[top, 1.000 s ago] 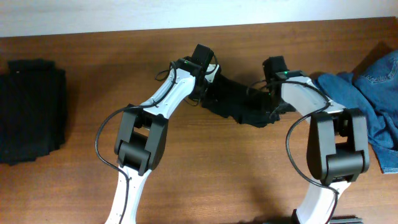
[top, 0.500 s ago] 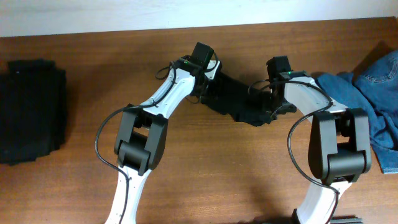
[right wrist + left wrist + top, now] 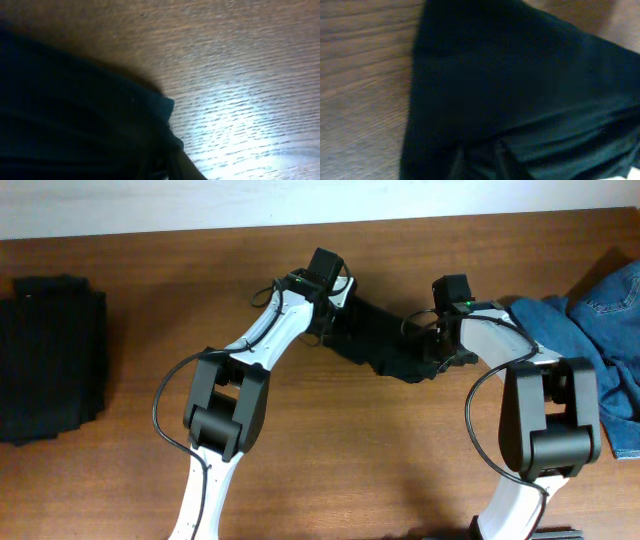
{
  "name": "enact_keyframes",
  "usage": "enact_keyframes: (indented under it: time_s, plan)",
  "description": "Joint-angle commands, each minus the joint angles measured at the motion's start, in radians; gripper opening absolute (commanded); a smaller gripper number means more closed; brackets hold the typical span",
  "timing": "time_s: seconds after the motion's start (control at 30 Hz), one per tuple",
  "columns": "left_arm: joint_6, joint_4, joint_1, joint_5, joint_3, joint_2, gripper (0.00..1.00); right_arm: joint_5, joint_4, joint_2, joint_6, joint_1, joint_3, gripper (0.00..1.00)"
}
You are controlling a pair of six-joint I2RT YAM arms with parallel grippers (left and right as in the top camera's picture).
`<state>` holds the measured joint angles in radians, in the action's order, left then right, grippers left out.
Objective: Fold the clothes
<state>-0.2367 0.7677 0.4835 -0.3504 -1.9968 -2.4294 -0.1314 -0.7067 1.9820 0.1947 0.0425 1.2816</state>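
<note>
A crumpled black garment [image 3: 385, 345] lies on the wooden table [image 3: 330, 460] between my two arms. My left gripper [image 3: 335, 308] is down on its left end. In the left wrist view the black cloth [image 3: 520, 85] fills most of the frame, and two dark fingertips [image 3: 458, 165] stand a little apart with cloth bunched between them. My right gripper [image 3: 440, 335] is at the garment's right end. In the right wrist view the dark cloth [image 3: 75, 110] covers the jaws and only one finger [image 3: 187, 167] shows. A folded stack of black clothes [image 3: 50, 360] lies at the far left.
Blue denim jeans [image 3: 600, 330] are heaped at the table's right edge, close to my right arm. Both white arms reach in from the near edge of the table. A pale wall [image 3: 300, 200] borders the far edge.
My right arm has shifted slightly to the right at the garment's end. The left arm and the garment have hardly moved.
</note>
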Motion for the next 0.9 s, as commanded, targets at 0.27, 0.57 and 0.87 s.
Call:
enact_keyframes:
  time_s: [0.27, 0.57, 0.87]
  plan:
    - [0.006, -0.013, -0.013, 0.031, 0.018, -0.042, 0.12, 0.107, -0.061, -0.050, -0.034, 0.004, -0.001, 0.20]
    - [0.006, -0.018, -0.013, 0.031, 0.018, -0.042, 0.13, 0.155, -0.064, -0.150, -0.060, 0.004, 0.021, 0.28]
    - [0.006, -0.020, -0.013, 0.031, 0.018, -0.042, 0.13, 0.333, -0.061, -0.175, -0.068, 0.005, 0.020, 0.31]
